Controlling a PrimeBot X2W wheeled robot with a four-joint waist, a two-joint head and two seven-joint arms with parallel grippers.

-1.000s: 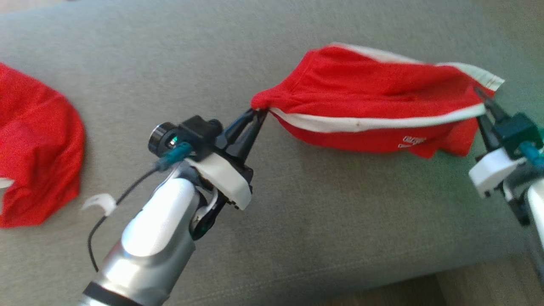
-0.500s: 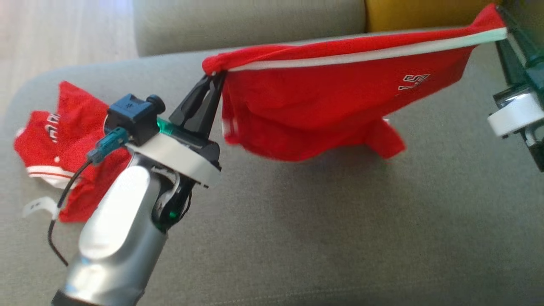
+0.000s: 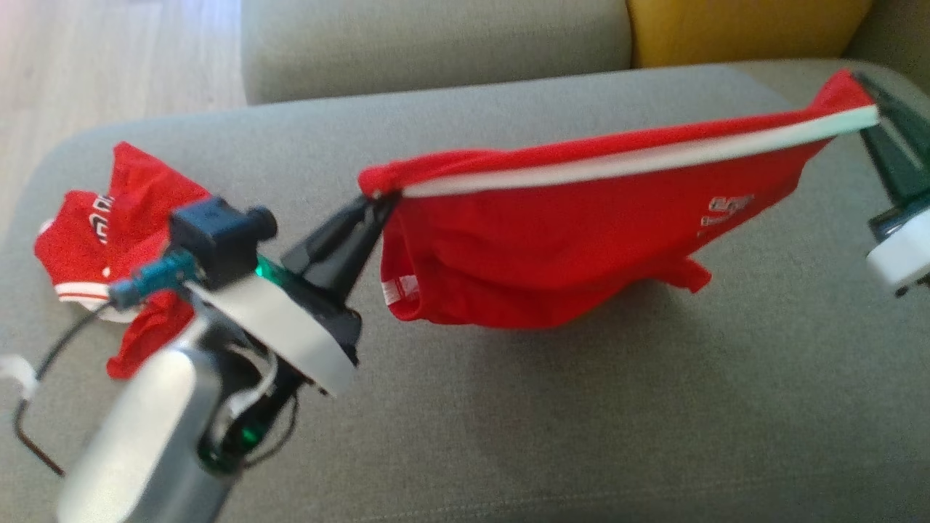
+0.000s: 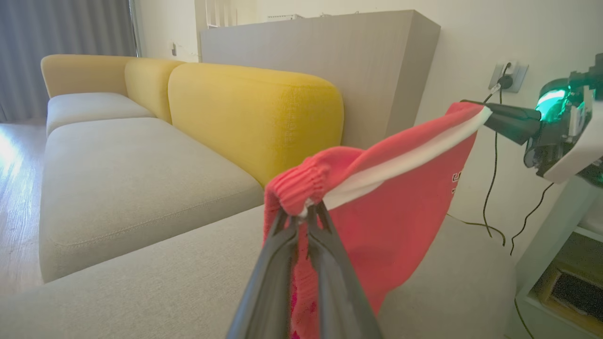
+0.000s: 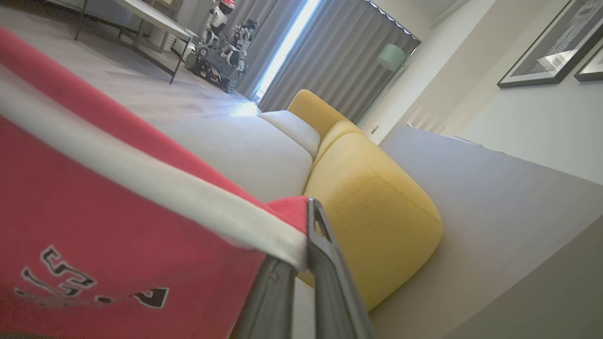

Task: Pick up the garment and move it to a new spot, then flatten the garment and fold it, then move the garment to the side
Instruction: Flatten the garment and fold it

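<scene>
The garment (image 3: 552,232) is a pair of red shorts with a white side stripe and white lettering. It hangs stretched in the air above the grey sofa seat (image 3: 581,421). My left gripper (image 3: 379,200) is shut on its bunched waistband end (image 4: 301,188). My right gripper (image 3: 868,116) is shut on the far end by the stripe (image 5: 292,221). The left wrist view also takes in the right gripper (image 4: 485,110) holding the garment's far corner. The cloth sags between the two grips without touching the seat.
A second red garment (image 3: 109,232) lies crumpled at the seat's left end. A yellow cushion (image 3: 741,29) and a grey back cushion (image 3: 436,43) stand behind. Wooden floor (image 3: 109,58) lies past the left edge. A power cable (image 4: 494,165) hangs by the wall.
Both grippers have lifted the garment off the seat and pulled it taut. The head camera has tilted up, bringing the cushions and floor into view.
</scene>
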